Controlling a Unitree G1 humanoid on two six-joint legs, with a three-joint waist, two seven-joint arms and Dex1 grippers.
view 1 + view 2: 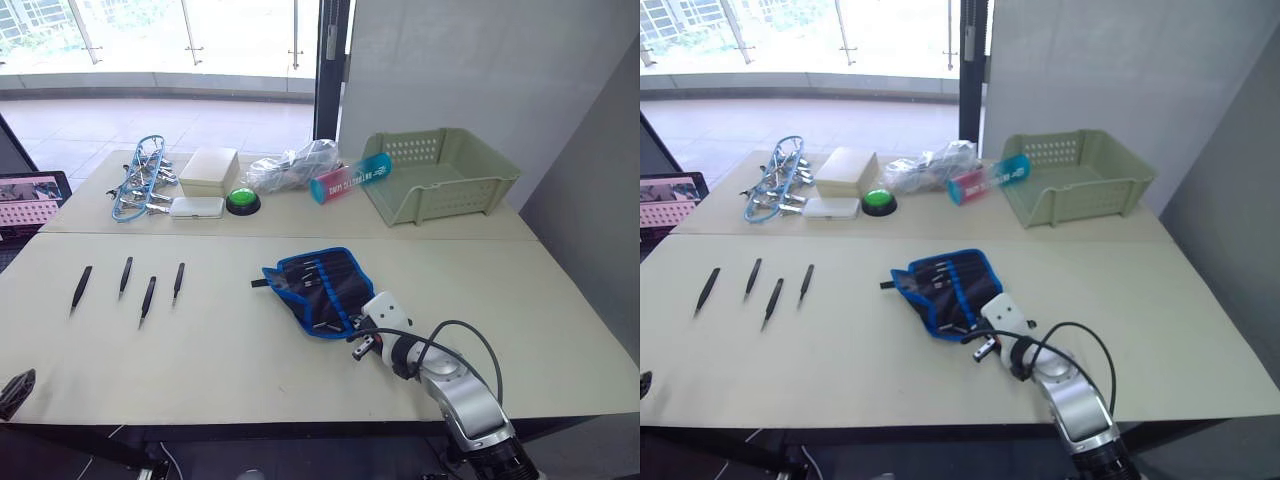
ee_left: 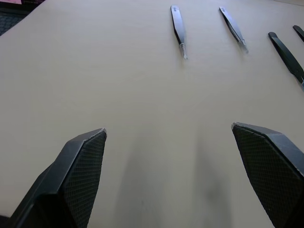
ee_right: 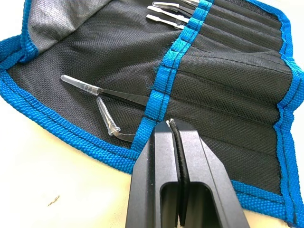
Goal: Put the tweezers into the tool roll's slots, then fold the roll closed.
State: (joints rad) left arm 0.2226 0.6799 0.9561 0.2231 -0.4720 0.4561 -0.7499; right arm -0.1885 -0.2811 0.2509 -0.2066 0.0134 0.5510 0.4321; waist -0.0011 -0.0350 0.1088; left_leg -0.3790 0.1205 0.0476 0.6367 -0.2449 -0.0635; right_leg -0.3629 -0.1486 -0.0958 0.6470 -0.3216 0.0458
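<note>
4 slim black pointed tweezers (image 1: 126,274) loose on table; 1 black fabric tool roll w/ blue edging (image 1: 320,287), at least 4 clear-capped tips poking from its slots (image 3: 228,76); 1 green plastic basket (image 1: 440,175); 1 green round button (image 1: 242,200).

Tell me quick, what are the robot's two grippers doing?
Left gripper: open, holding nothing.
Right gripper: shut, empty, at the tool roll.

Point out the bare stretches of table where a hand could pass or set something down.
Bare: between the four loose tweezers and the tool roll; also right of the roll, in front of the green basket. Crowded: the far strip, with clips, boxes, green button and bag.
</note>
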